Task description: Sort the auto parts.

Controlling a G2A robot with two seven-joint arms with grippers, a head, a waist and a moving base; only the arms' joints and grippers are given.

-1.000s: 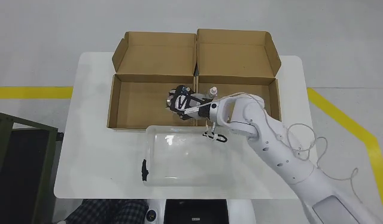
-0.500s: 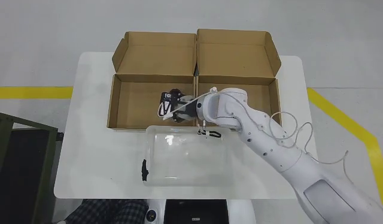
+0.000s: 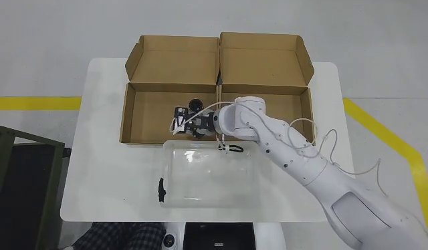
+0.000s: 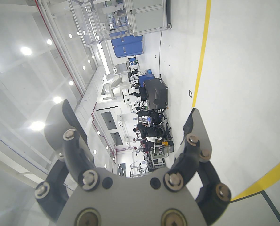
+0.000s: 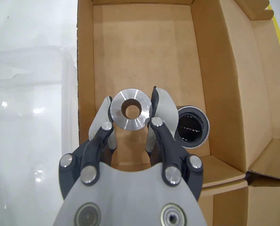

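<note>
Right gripper: clamped on a steel ring, over the cardboard box.
Linear bearing: just beside that gripper.
Left gripper: fingers apart.

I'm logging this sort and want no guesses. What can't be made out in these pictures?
- Right wrist view: the metal ring in the right gripper shows end-on, so its length, and whether it touches the left box floor, is hidden.
- Right wrist view: the gripper covers part of the bearing.
- Top view: the black part at the clear bin's edge is too small to identify.
- Top view: the arm hides part of the right box floor.
</note>
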